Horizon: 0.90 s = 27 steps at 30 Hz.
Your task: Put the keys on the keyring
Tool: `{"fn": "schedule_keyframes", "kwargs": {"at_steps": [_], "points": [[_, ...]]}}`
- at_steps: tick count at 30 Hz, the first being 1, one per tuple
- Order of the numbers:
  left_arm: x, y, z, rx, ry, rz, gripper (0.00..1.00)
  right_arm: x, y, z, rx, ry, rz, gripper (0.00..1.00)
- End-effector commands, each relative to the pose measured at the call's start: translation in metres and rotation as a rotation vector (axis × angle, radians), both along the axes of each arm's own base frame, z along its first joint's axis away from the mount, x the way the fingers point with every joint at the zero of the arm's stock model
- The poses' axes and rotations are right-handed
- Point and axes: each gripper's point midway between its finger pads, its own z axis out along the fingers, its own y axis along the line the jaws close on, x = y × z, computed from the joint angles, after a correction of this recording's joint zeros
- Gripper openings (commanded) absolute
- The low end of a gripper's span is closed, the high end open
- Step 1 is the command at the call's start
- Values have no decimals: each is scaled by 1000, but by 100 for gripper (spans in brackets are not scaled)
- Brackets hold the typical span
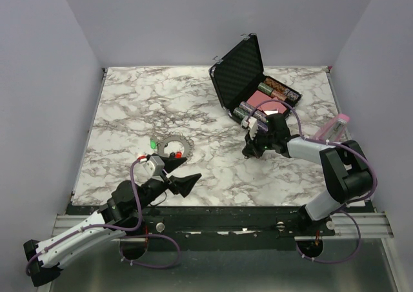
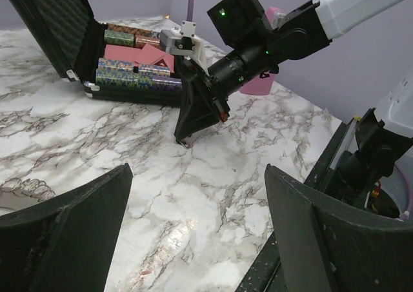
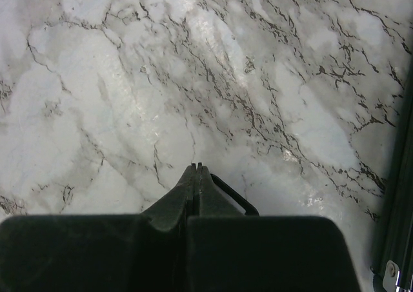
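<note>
The keyring (image 1: 171,142), a silver-grey chain, lies coiled on the marble left of centre. A red-headed key (image 1: 176,155) rests at the coil's near edge; the other keys are too small to make out. My left gripper (image 1: 187,174) hovers just near-right of the coil, its jaws wide open with only bare marble between them (image 2: 199,169). My right gripper (image 1: 248,150) is lowered to the table right of centre, fingers pressed shut (image 3: 195,167). From the left wrist its tip (image 2: 184,141) touches the marble with a small pale glint I cannot identify.
An open black case (image 1: 240,66) with patterned rolls stands at the back right, close behind the right gripper. A small green piece (image 1: 153,144) lies left of the coil. A pink object (image 1: 337,126) sits at the right edge. The table's front edge runs just beneath the left gripper.
</note>
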Motion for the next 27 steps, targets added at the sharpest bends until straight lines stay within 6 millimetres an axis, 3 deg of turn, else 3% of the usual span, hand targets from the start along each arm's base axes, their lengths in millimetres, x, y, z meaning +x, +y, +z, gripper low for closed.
{"fn": "schedule_keyframes", "kwargs": {"at_steps": [1,27], "points": [[3,3,-3,-8,7,22,92,-2,0,-6,-14,-4,2,3],[2,2,-2,-11,7,12,92,7,5,20,20,-9,-26,36]]}}
